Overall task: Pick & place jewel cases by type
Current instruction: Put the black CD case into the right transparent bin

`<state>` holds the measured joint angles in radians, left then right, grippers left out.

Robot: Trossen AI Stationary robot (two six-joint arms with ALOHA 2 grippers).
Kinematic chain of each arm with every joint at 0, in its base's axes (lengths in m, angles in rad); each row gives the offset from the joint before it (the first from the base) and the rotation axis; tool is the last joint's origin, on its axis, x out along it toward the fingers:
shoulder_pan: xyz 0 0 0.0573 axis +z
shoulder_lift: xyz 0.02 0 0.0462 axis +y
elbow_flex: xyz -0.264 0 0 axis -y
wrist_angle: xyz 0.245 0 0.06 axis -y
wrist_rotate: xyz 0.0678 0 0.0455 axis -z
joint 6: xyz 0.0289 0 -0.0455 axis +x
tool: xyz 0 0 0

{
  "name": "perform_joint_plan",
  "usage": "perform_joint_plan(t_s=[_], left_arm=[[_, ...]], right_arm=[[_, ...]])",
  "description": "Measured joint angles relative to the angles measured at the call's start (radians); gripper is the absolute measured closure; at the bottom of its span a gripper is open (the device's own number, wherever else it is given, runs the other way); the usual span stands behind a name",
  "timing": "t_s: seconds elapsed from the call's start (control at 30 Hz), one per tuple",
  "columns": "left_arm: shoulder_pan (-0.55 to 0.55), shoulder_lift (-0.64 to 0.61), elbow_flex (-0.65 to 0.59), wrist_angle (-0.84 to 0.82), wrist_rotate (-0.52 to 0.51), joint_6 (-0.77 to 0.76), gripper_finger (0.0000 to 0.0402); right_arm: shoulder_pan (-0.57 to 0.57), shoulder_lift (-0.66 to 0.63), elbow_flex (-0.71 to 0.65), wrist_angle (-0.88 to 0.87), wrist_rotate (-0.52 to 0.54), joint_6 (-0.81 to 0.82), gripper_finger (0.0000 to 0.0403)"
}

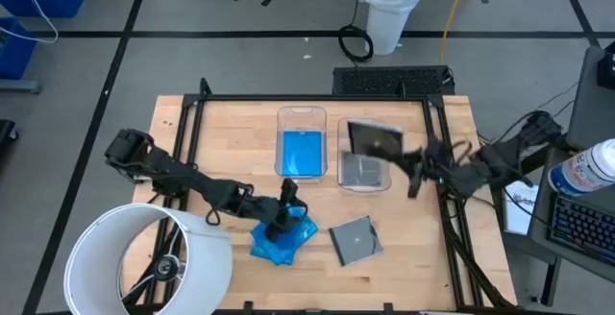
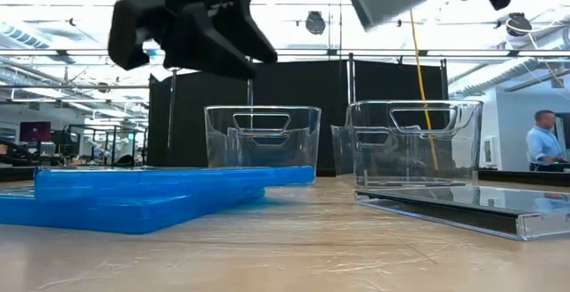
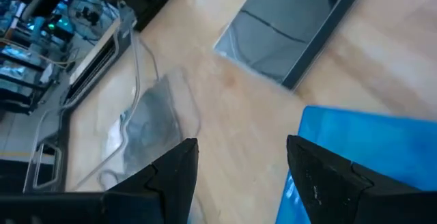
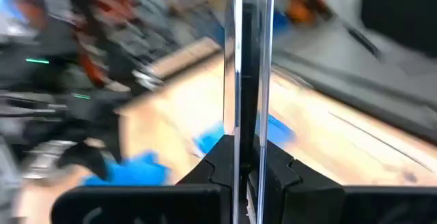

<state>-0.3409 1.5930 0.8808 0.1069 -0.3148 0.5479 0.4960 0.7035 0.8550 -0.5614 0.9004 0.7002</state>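
Jewel cases lie in several places here: we see a dark grey jewel case (image 1: 374, 139) pinched edge-on in the right gripper (image 1: 413, 161), held in the air above the right clear bin (image 1: 365, 182), which already holds another dark case (image 1: 362, 171). In the right wrist view the case (image 4: 248, 67) stands upright between the fingers (image 4: 217, 157). The left clear bin (image 1: 302, 115) holds a blue jewel case (image 1: 301, 152). On the wooden surface (image 1: 231, 133), a loose pile of blue jewel cases (image 1: 282, 238) sits in front of the bins, and the left gripper (image 1: 285, 209) hangs over it with its fingers spread apart, gripping nothing. One more dark grey case (image 1: 356, 240) lies flat just beside the blue pile.
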Motion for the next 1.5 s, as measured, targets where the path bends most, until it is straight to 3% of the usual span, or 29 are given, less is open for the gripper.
perform_joint_plan(t_s=[0.07,0.17,0.37,0.47,0.53,0.73,1.03,1.13,1.5], left_arm=[[0.019,-0.003,-0.021,0.005,0.001,0.008,0.0174],[0.048,-0.003,-0.039,0.011,0.02,0.019,0.0174],[0.106,-0.004,-0.055,0.009,0.096,0.023,0.0174],[0.128,-0.004,-0.056,-0.008,0.106,0.024,0.0174],[0.138,-0.004,-0.056,-0.009,0.108,0.024,0.0174],[0.151,-0.004,-0.056,-0.015,0.108,0.027,0.0174],[0.151,-0.004,-0.056,-0.038,0.14,0.035,0.0174],[0.151,-0.004,-0.056,-0.039,0.142,0.045,0.0174],[0.151,-0.004,-0.056,-0.06,0.17,0.071,0.0174]], right_arm=[[-0.123,0.032,0.082,-0.148,-0.091,0.06,0.0383],[-0.312,0.076,0.159,-0.191,-0.262,0.028,0.0383],[-0.655,0.207,0.223,-0.092,-0.661,-0.178,0.0383],[-0.745,0.272,0.219,0.005,-0.891,-0.233,0.0379],[-0.775,0.309,0.219,0.038,-0.969,-0.251,0.0376],[-0.822,0.356,0.218,0.073,-0.97,-0.163,0.0379],[-0.839,0.356,0.217,-0.201,-0.962,0.316,0.0382],[-0.814,0.356,0.217,-0.286,-0.911,0.424,0.0383],[-0.742,0.405,0.217,-0.262,-0.906,0.668,0.0384]])
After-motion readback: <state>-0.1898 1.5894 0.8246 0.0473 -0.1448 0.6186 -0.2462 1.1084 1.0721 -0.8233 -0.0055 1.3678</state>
